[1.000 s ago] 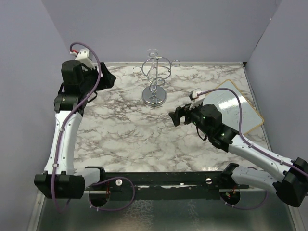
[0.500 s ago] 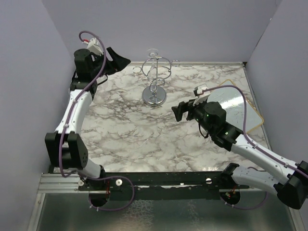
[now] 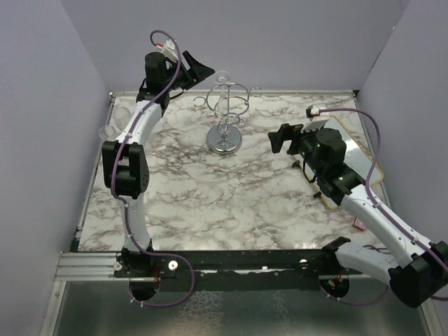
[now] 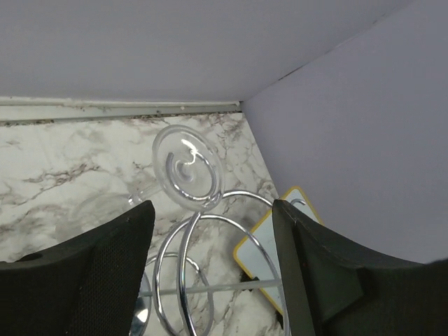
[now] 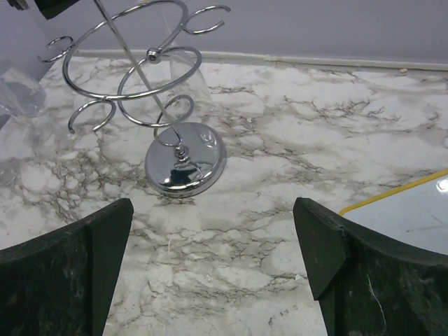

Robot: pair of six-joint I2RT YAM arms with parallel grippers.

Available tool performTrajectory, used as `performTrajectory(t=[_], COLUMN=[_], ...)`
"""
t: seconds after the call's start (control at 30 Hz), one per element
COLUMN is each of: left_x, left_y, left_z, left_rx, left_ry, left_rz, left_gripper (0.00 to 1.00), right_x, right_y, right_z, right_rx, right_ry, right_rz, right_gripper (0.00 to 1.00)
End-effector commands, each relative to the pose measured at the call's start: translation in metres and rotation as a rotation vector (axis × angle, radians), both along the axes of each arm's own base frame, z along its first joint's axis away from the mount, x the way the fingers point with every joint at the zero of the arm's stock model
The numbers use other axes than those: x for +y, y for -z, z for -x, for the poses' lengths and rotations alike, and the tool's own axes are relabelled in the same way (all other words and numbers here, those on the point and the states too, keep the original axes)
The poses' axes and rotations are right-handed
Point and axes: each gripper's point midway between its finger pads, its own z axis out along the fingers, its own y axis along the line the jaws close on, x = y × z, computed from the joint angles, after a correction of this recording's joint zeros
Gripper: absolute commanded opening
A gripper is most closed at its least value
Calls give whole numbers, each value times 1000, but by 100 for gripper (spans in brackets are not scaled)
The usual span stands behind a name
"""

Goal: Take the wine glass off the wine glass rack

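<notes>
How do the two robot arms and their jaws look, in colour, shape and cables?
Both the left arm and the right arm have smooth white links joined by bulky black joint housings. A thin purple cable loops loosely along each arm, ending at a small white connector near the wrist. The jaws are matte black, broad and wedge-shaped, with a finely textured surface.

A chrome wire wine glass rack [image 3: 225, 141] stands upright on its round mirrored base near the middle of the far edge of the marble tabletop [image 3: 189, 189]. Looping ring arms top its thin central post. A clear wine glass [image 3: 222, 75] hangs upside down from an arm on the rack's far side, round foot uppermost, bowl below.
</notes>
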Motion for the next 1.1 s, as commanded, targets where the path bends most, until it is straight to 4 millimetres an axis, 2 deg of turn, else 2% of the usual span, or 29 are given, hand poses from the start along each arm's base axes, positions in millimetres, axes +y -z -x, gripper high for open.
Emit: performTrajectory(t=[0.0,0.3,0.57,0.7,0.8,1.07], left_x=[-19,-22,-32,-33,-33,-32], left_y=[-13,15,35,37,31,26], left_z=[-11,-31,-41,-40,-40,-41], left_rx=[-17,52,132,140,125,118], left_ry=[57,2,23,22,21,17], left_rz=[47,43,56,60,63,59], left_gripper=[70,70,53,49,42,34], right_x=[11,3,2,2,3,5], right_y=[-5,-11,-7,-6,-6,-2], right_z=[1,3,3,4,5,4], right_rx=[14,-18,-15,-14,-17,-5], right_ry=[-74,-58,-60,-63,-66,-74], right_rz=[-34,-29,-24,-22,-22,-19], right_gripper=[99,99,99,99,99,99])
